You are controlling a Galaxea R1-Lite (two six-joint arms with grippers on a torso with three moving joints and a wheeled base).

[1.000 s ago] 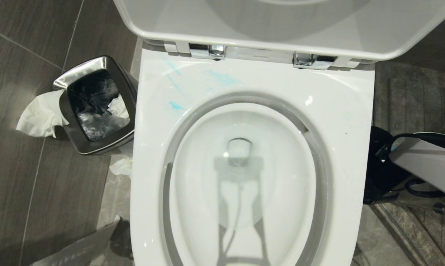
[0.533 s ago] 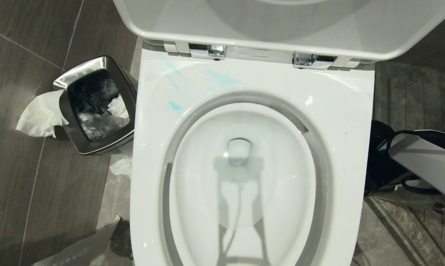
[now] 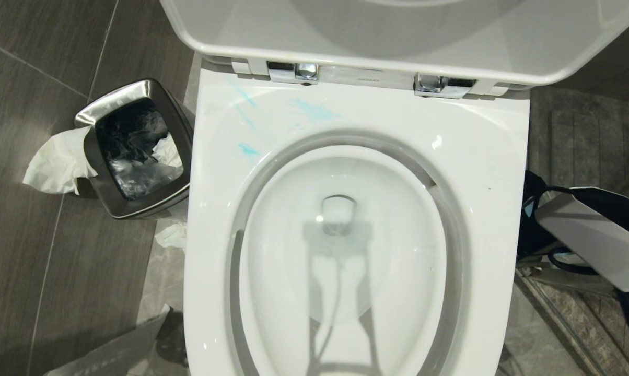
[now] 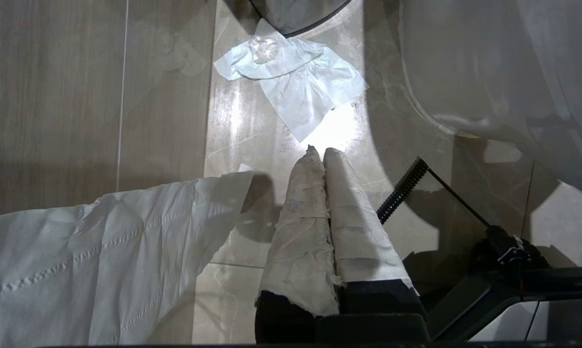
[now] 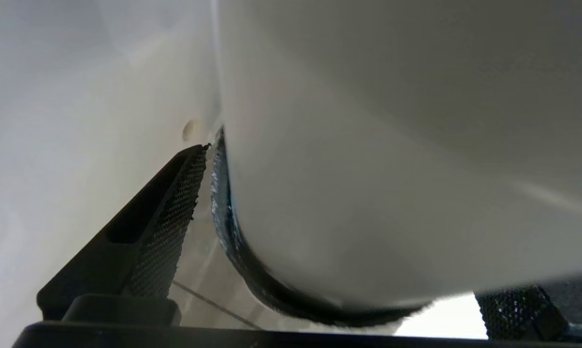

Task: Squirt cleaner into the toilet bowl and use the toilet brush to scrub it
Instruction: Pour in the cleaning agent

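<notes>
**Cleaner only on the rim; scrubbing not begun; brush not in view**

Progress: I see the toilet bowl (image 3: 481, 172) filling the centre of the head view, with its lid (image 3: 398, 36) raised along the top edge. The cleaner (image 3: 314, 110) shows as pale teal streaks on the flat rim at upper left of centre, just below the hinges. I see no teal on the inner wall, and the water looks clear. I judge the squirt at best partly done and badly placed. The scrub is wholly outstanding.

Grippers: The left gripper (image 4: 322, 151) hangs over the floor tiles with its white-wrapped fingers pressed together on nothing, and crumpled tissue (image 4: 296, 82) lies beyond it. The right arm (image 3: 591, 240) enters at the right edge, beside the bowl's outer wall. The right gripper (image 5: 344, 222) has its fingers wide apart around a large white rounded body. A gap shows beside one pad, so I judge nothing is clamped.

Not determinable: The toilet brush and the cleaner's bottle appear in no view. I cannot identify the white body, which fills most of the right wrist view. The bowl's near end is cut off at the bottom edge.
</notes>
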